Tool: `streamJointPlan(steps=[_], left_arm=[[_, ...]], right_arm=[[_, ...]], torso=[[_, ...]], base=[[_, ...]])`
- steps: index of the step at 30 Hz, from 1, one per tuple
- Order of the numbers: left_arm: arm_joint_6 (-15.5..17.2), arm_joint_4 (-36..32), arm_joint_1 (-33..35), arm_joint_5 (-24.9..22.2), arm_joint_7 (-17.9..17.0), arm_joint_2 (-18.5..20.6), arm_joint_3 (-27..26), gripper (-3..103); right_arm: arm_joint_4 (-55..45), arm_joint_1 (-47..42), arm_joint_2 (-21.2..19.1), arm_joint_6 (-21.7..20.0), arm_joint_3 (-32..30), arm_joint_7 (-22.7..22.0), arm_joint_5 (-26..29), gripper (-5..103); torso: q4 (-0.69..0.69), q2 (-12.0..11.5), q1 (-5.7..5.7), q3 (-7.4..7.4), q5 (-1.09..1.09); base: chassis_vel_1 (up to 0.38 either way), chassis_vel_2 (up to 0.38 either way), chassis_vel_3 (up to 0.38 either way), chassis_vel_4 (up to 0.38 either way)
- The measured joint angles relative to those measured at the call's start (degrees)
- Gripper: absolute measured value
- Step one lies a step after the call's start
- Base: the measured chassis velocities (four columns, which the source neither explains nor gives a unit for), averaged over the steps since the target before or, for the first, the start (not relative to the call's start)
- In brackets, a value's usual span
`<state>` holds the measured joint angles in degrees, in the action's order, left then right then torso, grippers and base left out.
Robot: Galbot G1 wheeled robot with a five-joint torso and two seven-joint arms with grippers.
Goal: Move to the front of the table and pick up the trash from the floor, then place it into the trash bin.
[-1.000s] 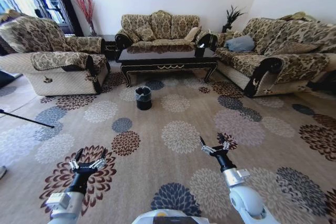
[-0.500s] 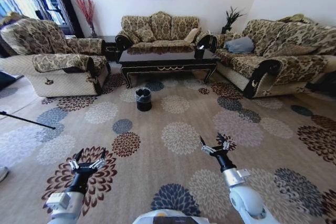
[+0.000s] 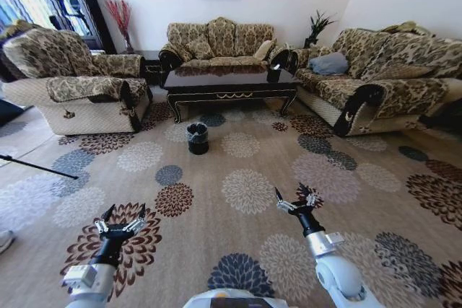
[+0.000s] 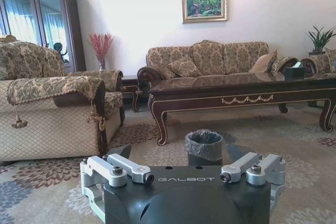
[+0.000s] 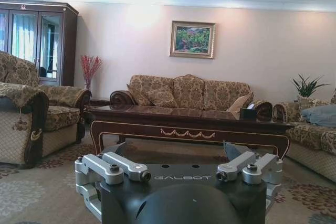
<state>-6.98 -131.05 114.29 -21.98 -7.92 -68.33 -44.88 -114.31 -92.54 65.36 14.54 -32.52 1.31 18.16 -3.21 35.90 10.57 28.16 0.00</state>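
Head view: the table (image 3: 229, 82) stands at the far end of the room, in front of the middle sofa (image 3: 220, 40), with an armchair (image 3: 72, 81) to the robot's left and a long sofa (image 3: 375, 77) to its right. The trash bin (image 3: 197, 137) sits on the patterned carpet (image 3: 245, 192), just in front of the table's left end and apart from it. No trash can be made out on the floor from here. The left gripper (image 3: 120, 220) and right gripper (image 3: 295, 200) are held high over the carpet, well short of the bin, each with fingers spread apart and holding nothing.

Left wrist view: the trash bin (image 4: 205, 147), lined with a clear bag, stands ahead of the left gripper (image 4: 178, 156), before the table (image 4: 241, 90). The fingers are apart.

Right wrist view: the table (image 5: 184, 124) lies straight ahead, a small dark box (image 5: 248, 114) on its top. The right gripper (image 5: 178, 153) is spread wide and empty.
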Motion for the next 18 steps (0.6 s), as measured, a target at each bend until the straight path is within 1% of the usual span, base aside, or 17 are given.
streamJointPlan(steps=[18], left_arm=[[0.00, 0.00, 0.00, 0.00, 0.00, 0.00, 0.00, 100]], right_arm=[[0.00, 0.00, 0.00, 0.00, 0.00, 0.00, 0.00, 100]], torso=[[0.00, 4.56, 1.86, 2.69, 0.00]], base=[[0.000, 0.000, 0.000, 0.000]])
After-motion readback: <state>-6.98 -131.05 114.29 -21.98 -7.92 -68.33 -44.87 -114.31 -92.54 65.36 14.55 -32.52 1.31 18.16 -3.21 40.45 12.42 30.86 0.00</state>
